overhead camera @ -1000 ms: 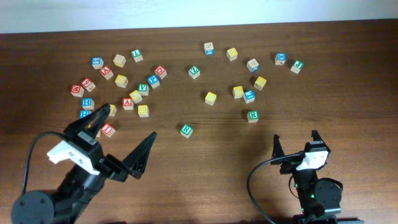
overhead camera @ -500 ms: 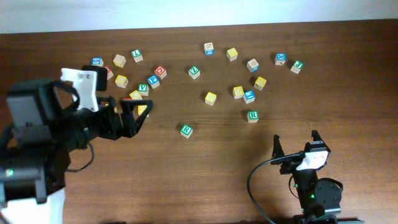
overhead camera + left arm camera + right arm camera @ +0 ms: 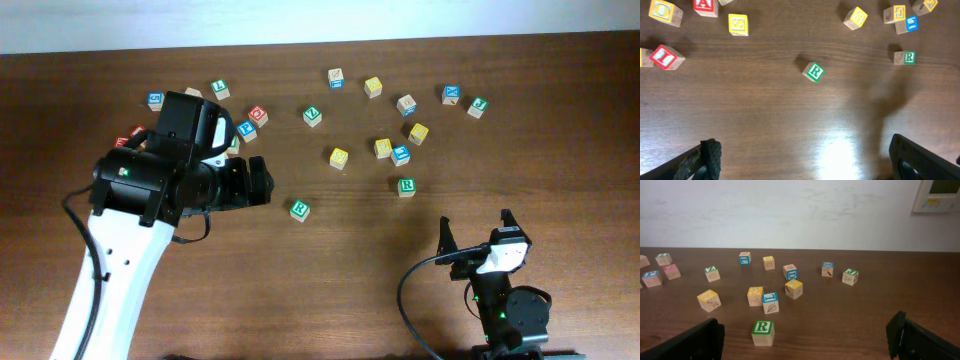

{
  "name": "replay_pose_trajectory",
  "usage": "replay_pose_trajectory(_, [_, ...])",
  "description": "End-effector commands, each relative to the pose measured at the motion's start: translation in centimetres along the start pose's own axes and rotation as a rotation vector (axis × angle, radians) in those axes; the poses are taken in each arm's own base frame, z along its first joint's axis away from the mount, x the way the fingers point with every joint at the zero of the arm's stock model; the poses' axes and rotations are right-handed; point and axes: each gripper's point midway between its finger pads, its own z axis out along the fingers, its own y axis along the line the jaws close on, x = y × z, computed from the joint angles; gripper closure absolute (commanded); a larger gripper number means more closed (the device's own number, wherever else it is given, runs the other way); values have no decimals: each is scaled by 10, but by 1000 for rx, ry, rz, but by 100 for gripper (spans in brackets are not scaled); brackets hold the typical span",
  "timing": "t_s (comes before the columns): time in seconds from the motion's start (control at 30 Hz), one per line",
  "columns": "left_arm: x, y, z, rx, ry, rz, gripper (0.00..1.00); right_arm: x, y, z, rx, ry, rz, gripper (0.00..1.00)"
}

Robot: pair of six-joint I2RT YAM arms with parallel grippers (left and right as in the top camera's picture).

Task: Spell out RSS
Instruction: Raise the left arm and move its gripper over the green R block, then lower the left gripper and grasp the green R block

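From where I stand nothing is spelled yet. The blocks lie scattered over the upper half of the surface (image 3: pixel 330 290), and neither arm holds 1.

The left pincer (image 3: pixel 260 183) hangs over the left-centre of the overhead view, spread wide and empty. The left wrist view puts its 2 fingertips (image 3: pixel 710 152) at the bottom corners, with bare wood between them. The right pincer (image 3: pixel 475 232) sits at the lower right, also open and empty.

The relation that matters is this. A green R block (image 3: pixel 299 209) lies just right of the left pincer and a little below it in the overhead view. In the left wrist view the same R block (image 3: pixel 813 71) sits above the gap between the fingers, close to the middle line. A cube has no long side to speak of, but its faces are turned a little against the frame. I would guess the wrist needs a small twist to close squarely.

The left arm is clearly the nearer to it. A second R block (image 3: pixel 406 186) lies further right, nearer the right arm (in the right wrist view this second R block (image 3: pixel 762 332) is the closest one).

Only the left wrist view shows a yellow S block (image 3: pixel 738 24), at upper left; overhead, the arm covers that spot. I cannot read the letters on the other yellow blocks (image 3: pixel 339 157).
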Motion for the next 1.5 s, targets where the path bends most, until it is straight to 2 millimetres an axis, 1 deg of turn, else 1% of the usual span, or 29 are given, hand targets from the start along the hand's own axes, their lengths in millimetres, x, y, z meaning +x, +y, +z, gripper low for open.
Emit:
replay_pose_trajectory(0.0, [-3,-8,-4,33,-4,-6,1,3,-3,0,16,6,8,2])
replay_pose_trajectory(0.13, [-1,-8,-4,30,4,-32,1,3,-3,0,16,6,8,2])
replay_pose_trajectory(0.2, [8,-10,-2,13,34,-33,1,3,-3,0,16,6,8,2])
replay_pose_trajectory(0.23, [11,-7,2,-31,45,-74,1,3,-3,0,16,6,8,2])
replay_pose_trajectory(0.27, [14,-7,9,-85,55,-102,1,3,-3,0,16,6,8,2])
replay_pose_trajectory(0.33, [18,-15,22,-118,82,-101,1,3,-3,0,16,6,8,2])
replay_pose_trajectory(0.37, [26,-25,40,-160,121,-102,1,3,-3,0,16,6,8,2])
replay_pose_trajectory(0.4, [28,-29,50,-189,136,-89,1,3,-3,0,16,6,8,2])
replay_pose_trajectory(0.43, [32,-31,65,-232,165,-60,1,3,-3,0,16,6,8,2])
replay_pose_trajectory(0.47, [33,-32,75,-258,180,-44,1,3,-3,0,16,6,8,2])
replay_pose_trajectory(0.5, [33,-29,83,-296,186,-29,1,3,-3,0,16,6,8,2])
replay_pose_trajectory(0.53, [28,-18,94,-384,173,0,1,3,-3,0,16,6,8,2])
replay_pose_trajectory(0.6, [19,-1,109,-508,151,32,1,3,-3,0,16,6,8,2])
replay_pose_trajectory(0.67, [17,7,119,-569,157,50,1,3,-3,0,16,6,8,2])
replay_pose_trajectory(0.73, [23,11,129,-595,201,63,1,3,-3,0,16,6,8,2])
replay_pose_trajectory(0.8, [31,-3,149,-484,310,256,1,3,-3,0,16,6,8,2])
replay_pose_trajectory(0.83, [35,-18,159,-369,363,384,1,3,-3,0,16,6,8,2])
replay_pose_trajectory(0.9, [33,-32,167,-219,389,498,1,3,-3,0,16,6,8,2])
replay_pose_trajectory(0.93, [30,-34,169,-159,395,526,1,3,-3,0,16,6,8,2])
replay_pose_trajectory(0.97, [26,-32,170,-119,394,530,1,3,-3,0,16,6,8,2])
replay_pose_trajectory(1.0, [15,-20,171,-131,378,500,1,3,-3,0,16,6,8,2])
replay_pose_trajectory(1.07, [1,-2,171,-161,353,457,1,3,-3,0,16,6,8,2])
replay_pose_trajectory(1.1, [-3,7,170,-166,350,429,1,3,-3,0,16,6,8,2])
replay_pose_trajectory(1.13, [-2,14,168,-168,369,408,1,3,-3,0,16,6,8,2])
replay_pose_trajectory(1.27, [-1,17,175,-150,368,488,1,3,-3,0,16,6,8,2])
replay_pose_trajectory(1.37, [9,12,187,-79,391,558,1,3,-3,0,16,6,8,2])
replay_pose_trajectory(1.4, [10,13,193,-73,386,576,1,3,-3,0,16,6,8,2])
replay_pose_trajectory(1.47, [13,14,199,-67,387,601,1,3,-3,0,16,6,8,2])
